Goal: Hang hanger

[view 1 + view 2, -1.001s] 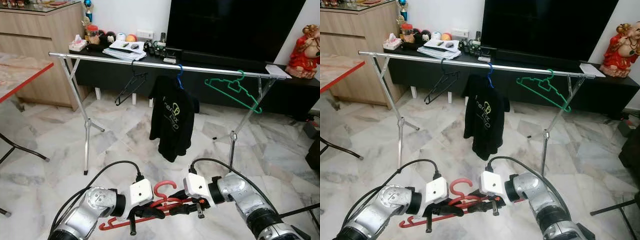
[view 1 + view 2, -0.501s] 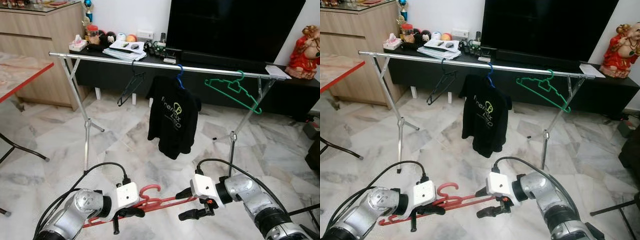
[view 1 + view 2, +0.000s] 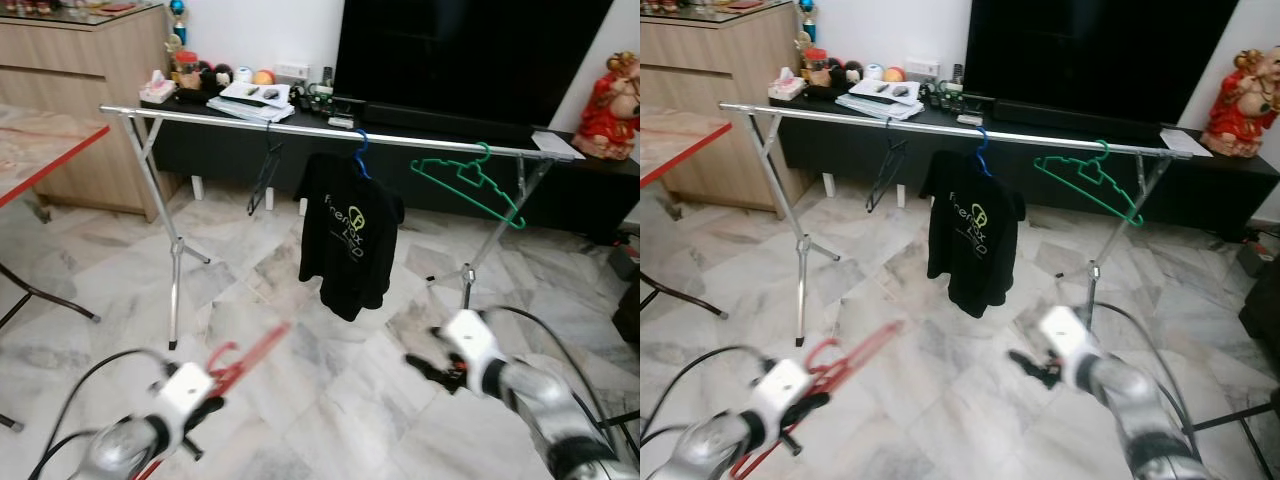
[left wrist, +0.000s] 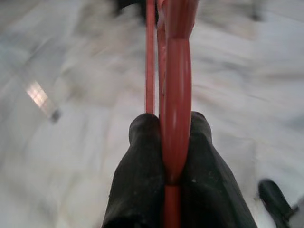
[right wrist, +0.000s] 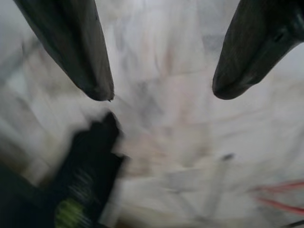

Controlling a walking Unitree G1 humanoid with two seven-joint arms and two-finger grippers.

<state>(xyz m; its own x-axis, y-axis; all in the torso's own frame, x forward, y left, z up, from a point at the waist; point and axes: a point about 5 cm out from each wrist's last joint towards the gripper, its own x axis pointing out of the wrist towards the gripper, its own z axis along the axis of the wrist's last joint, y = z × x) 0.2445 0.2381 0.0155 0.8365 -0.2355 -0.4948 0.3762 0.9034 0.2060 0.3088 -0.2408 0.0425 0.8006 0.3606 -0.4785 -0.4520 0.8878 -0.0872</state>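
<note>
My left gripper [image 3: 205,405] is shut on a red hanger [image 3: 243,357] low at the left, blurred with motion; the left wrist view shows the red hanger [image 4: 175,95] pinched between both black fingers [image 4: 142,161]. My right gripper [image 3: 428,365] is open and apart from the hanger, low at the right, with nothing between its fingers [image 5: 80,52]. Ahead stands a silver clothes rail [image 3: 210,119]. On it hang a black hanger [image 3: 264,170], a blue hanger carrying a black T-shirt [image 3: 348,235], and a green hanger [image 3: 470,180].
A black TV bench [image 3: 420,150] with papers and small items runs behind the rail, under a large TV [image 3: 470,50]. A red-edged table [image 3: 40,150] stands left, a wooden cabinet [image 3: 70,90] back left, a red figurine [image 3: 612,95] back right. Marble floor [image 3: 330,400] lies between me and the rail.
My right gripper has let go of the red hanger and swung away to the right. My left gripper has pulled the hanger down and left, tilting it up. The black hanger swings on the rail.
</note>
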